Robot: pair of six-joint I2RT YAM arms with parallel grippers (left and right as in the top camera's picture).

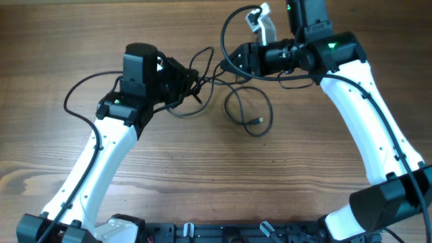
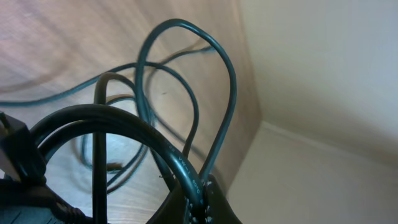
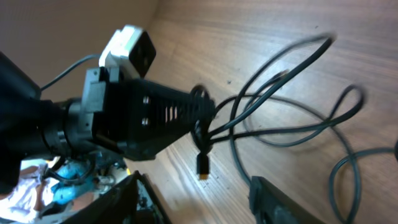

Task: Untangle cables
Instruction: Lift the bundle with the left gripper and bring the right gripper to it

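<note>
The cables (image 1: 237, 101) lie in a loose snarl at the middle of the wooden table (image 1: 81, 40), one bunch pinched tight in the left gripper (image 1: 191, 82) and lifted, while the right gripper (image 1: 229, 59) sits just beside the far loops, its jaws partly apart, and I cannot tell whether they have cord between them. If the arms pull apart now, I'd expect the crossing near the left fingers to cinch into a knot, or a cord to slip free. The right wrist and overhead views both show the small plug end (image 3: 202, 167) dangling below the left gripper; overhead alone shows the whole tangle.
</note>
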